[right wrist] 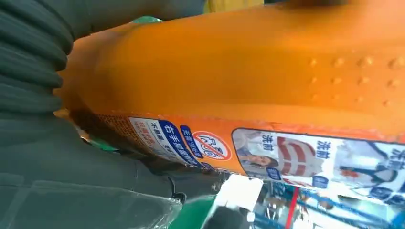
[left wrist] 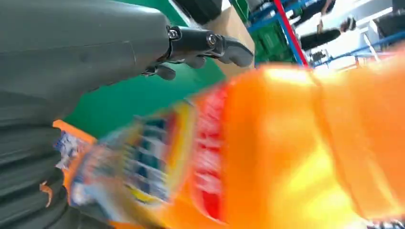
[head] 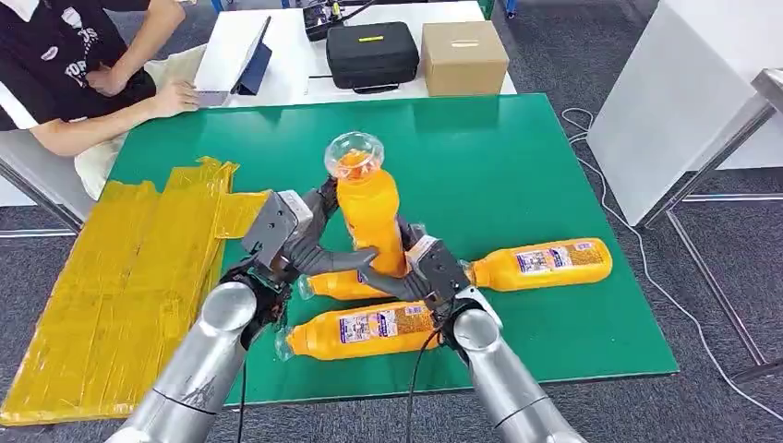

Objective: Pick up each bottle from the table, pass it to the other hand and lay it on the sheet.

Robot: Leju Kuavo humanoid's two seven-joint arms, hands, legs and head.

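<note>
while both hands (head: 369,263) clasp the raised bottle (head: 367,214), green table (head: 517,166) lies beyond.

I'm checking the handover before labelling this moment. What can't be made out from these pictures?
- Which hand really bears the raised bottle: in the head view the left hand and right hand both meet at it, their fingers overlapping.
- The bottle's label in the left wrist view: blurred.
- The bottle lying behind the hands: mostly hidden by them in the head view.
- The yellow sheet: its near corner is cut off by the picture's edge.

Head view high, looking down; both wrist views close on bottle (head: 367,214).
</note>
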